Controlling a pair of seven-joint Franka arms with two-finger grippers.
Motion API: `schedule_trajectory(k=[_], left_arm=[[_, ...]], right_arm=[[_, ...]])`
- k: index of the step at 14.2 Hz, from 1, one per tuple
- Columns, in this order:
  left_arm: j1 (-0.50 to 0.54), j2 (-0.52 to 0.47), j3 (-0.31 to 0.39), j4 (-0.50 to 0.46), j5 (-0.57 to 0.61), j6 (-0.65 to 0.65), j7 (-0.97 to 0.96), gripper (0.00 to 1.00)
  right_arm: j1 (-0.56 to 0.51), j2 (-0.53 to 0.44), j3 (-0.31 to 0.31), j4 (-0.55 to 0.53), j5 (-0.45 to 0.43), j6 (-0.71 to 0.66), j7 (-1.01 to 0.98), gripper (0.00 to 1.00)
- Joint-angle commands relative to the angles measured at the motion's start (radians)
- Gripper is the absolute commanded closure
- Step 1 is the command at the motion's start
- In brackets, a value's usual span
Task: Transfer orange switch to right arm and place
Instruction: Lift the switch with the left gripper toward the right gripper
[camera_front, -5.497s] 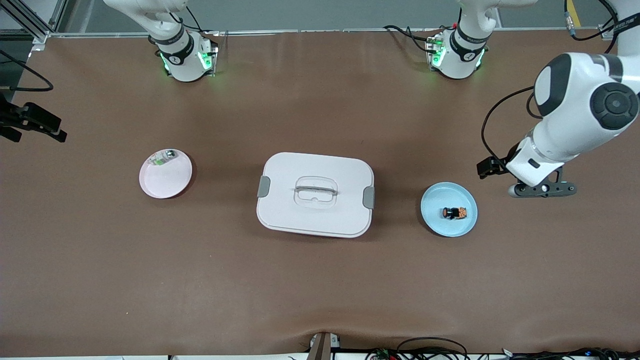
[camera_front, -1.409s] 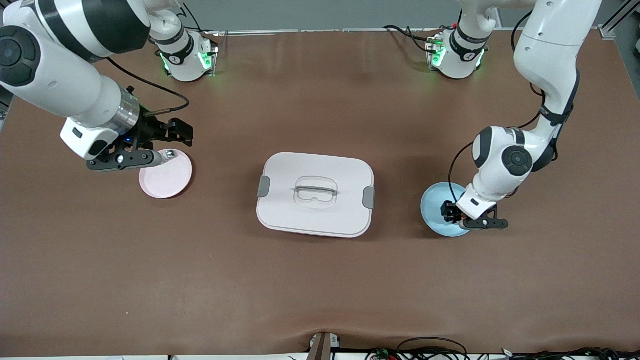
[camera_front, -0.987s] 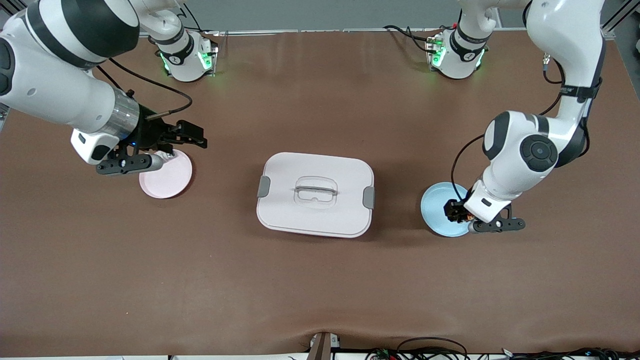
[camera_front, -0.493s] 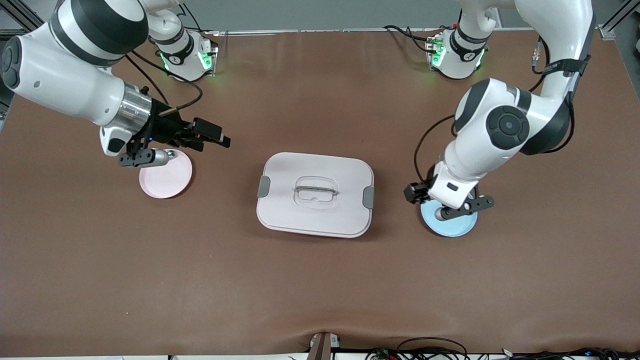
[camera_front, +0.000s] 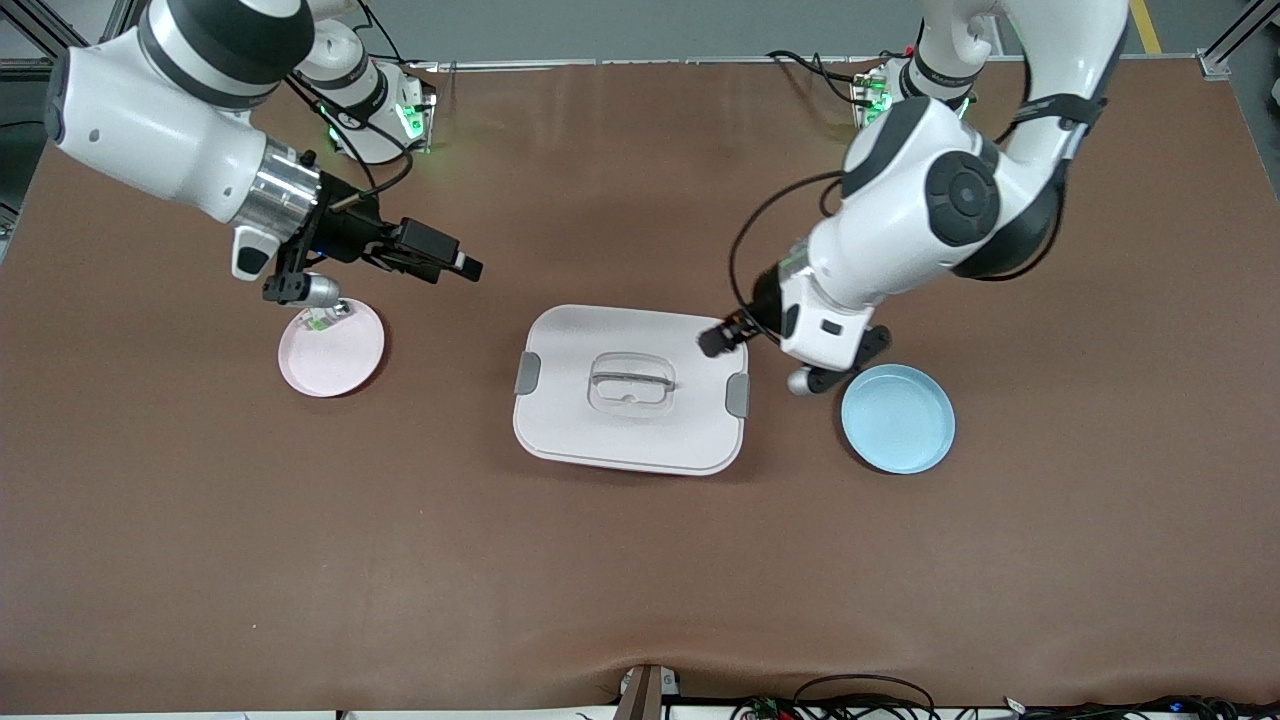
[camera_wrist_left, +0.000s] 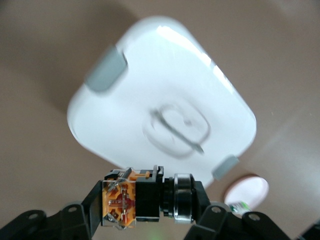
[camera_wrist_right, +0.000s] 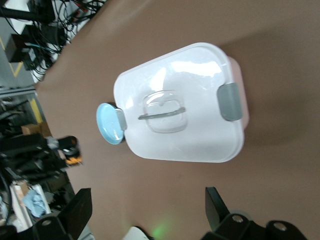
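Over the white box (camera_front: 630, 388), mid-frame in the front view, the left gripper (camera_front: 714, 340) is clamped on the orange switch (camera_wrist_left: 131, 198).
Upper left, the right gripper (camera_front: 462, 265) hangs wide apart, holding nothing, above the pink plate (camera_front: 340, 362). Left wrist view: switch gripped at bottom centre. Right wrist view: box centred, blue plate (camera_wrist_right: 110, 124) beside it.

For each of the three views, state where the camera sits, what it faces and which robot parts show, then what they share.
Front view: high across the table, facing both arms; left gripper over the white lidded box.
Left wrist view: over that box, fingers clamping the orange switch.
Right wrist view: faces the box and round blue plate; open fingers show.
Shared: the box.
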Motion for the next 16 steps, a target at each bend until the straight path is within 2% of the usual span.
schedule_trajectory(k=[1,4,7,9,16], left_arm=[[-0.066,0.057,0.001,0.066,-0.086,-0.006,-0.147,1.0],[-0.109,0.071,-0.001,0.073,-0.121,-0.004,-0.324,1.0],[-0.144,0.098,-0.001,0.113,-0.146,-0.004,-0.451,1.0],[-0.166,0.123,0.001,0.153,-0.212,-0.001,-0.516,1.0],[-0.192,0.126,0.001,0.158,-0.277,0.065,-0.581,1.0]], right_arm=[[0.074,-0.042,-0.005,-0.067,0.064,0.118,0.041,0.0],[0.138,-0.031,-0.005,-0.068,0.064,0.215,0.09,0.0],[0.151,-0.025,-0.005,-0.069,0.056,0.217,0.092,0.0],[0.151,-0.025,-0.005,-0.084,0.056,0.217,0.116,0.0],[0.209,-0.027,-0.005,-0.117,0.056,0.215,0.147,0.0]])
